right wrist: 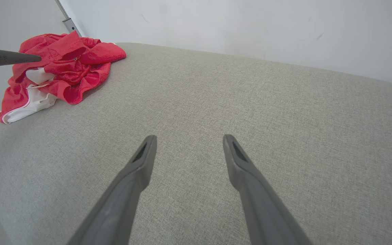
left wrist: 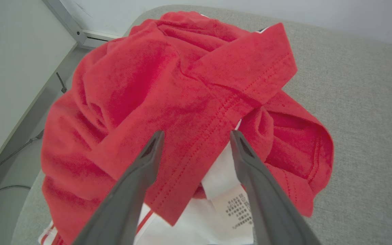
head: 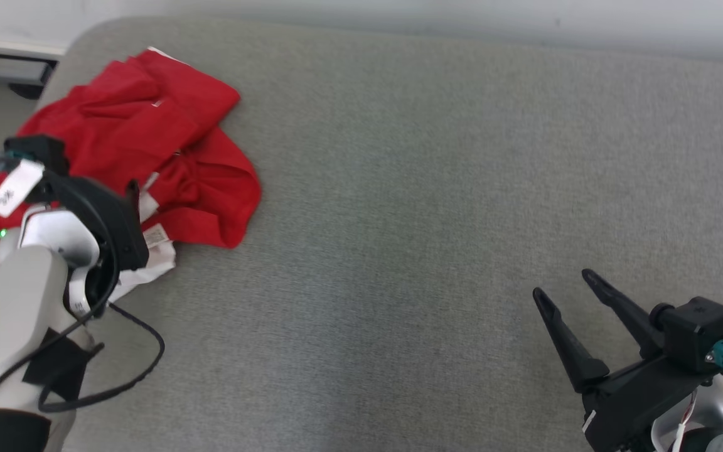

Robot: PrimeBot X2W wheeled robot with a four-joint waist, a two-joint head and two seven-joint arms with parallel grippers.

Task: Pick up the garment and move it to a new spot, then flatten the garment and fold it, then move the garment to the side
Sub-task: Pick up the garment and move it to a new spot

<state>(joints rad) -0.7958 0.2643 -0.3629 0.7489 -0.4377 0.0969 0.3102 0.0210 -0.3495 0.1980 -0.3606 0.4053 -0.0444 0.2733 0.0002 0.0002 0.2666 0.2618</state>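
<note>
L side: left gripper (left wrist: 196, 134) has its jaws spread wide and holds nothing; fingers angle down over the near edge of the garment (head: 148, 138). Contact can't be told. The pale left forearm (head: 10, 295) reaches in from the garment's near side.

R side: right gripper (head: 562, 284) has its jaws wide apart and holds nothing. It sits well right of the garment, fingers tilted toward it.
</note>
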